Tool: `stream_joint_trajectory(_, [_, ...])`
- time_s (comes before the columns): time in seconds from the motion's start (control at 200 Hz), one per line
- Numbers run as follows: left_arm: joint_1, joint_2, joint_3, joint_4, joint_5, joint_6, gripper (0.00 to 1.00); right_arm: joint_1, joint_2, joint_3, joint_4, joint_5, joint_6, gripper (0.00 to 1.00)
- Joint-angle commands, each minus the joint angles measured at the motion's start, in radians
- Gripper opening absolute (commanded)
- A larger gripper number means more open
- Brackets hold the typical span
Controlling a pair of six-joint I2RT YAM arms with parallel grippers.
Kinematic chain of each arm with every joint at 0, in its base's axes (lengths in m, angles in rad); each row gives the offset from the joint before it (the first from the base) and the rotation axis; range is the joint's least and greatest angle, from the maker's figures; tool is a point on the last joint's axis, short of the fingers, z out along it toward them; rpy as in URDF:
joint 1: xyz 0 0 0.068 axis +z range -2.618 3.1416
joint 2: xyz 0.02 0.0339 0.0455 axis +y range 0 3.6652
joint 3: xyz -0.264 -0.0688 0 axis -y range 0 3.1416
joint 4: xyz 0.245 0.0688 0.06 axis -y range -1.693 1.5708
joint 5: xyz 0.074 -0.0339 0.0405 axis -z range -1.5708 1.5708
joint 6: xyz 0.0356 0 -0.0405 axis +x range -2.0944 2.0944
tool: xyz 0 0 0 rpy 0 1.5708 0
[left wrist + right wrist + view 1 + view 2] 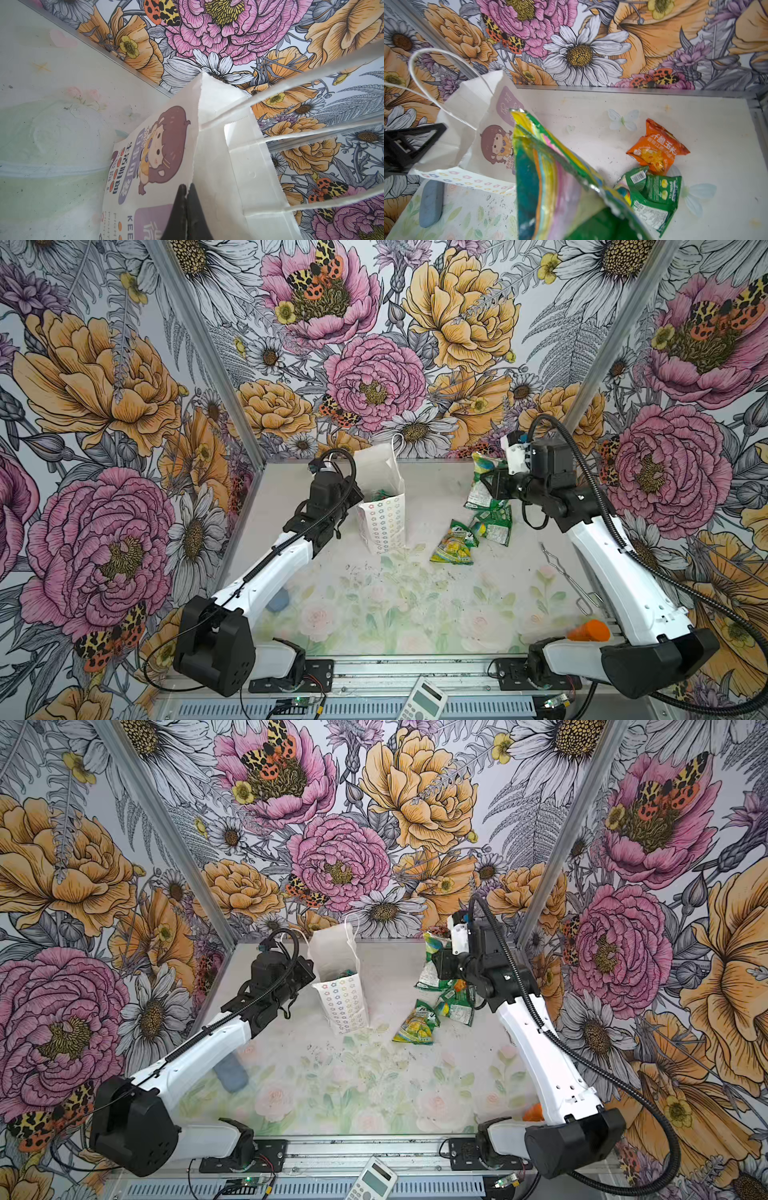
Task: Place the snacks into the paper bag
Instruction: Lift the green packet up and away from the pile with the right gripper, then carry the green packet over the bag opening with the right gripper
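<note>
Well, loose snacks (453, 547): on the worktop (374, 614) nearest me, right of the bag; they wait.
Paper bag (382, 526): upright, mid-worktop; left pincer (187, 193) pressed onto its rim. I'd hold the mouth wide.
Green-yellow packet (550, 176): farther back, pinched in the right pincer (489, 484); I'd carry it above the rim, then let go.
Arms: left stretched low to the bag; right bent, wrist raised above the loose snacks.

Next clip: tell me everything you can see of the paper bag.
The paper bag is tall, white, stiff-looking paper, standing open near the middle of the table. A cartoon girl is printed on its broad face, small coloured flowers on its narrow side. Its white cord handles rise from the rim. The left gripper pinches its rim; a green packet shows inside.
</note>
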Motion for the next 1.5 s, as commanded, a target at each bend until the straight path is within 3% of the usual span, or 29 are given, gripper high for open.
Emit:
stream_joint_trajectory(0.0, [-0.01, -0.004, 0.027, 0.0, 0.004, 0.005, 0.0, 0.045, 0.037, 0.092, 0.091, -0.027, -0.056, 0.2])
stream_joint_trajectory(0.575, [-0.016, -0.001, 0.039, -0.003, -0.004, 0.001, 0.0, 0.249, 0.299, 0.44, 0.227, -0.005, -0.217, 0.18])
stream_joint_trajectory(1.096, [-0.019, 0.003, 0.031, 0.016, 0.005, -0.001, 0.0, 0.361, 0.46, 0.498, 0.5, -0.054, -0.25, 0.17])
stream_joint_trajectory(1.496, [-0.019, -0.002, 0.023, 0.022, 0.007, -0.002, 0.0, 0.406, 0.578, 0.537, 0.559, -0.081, -0.241, 0.16])
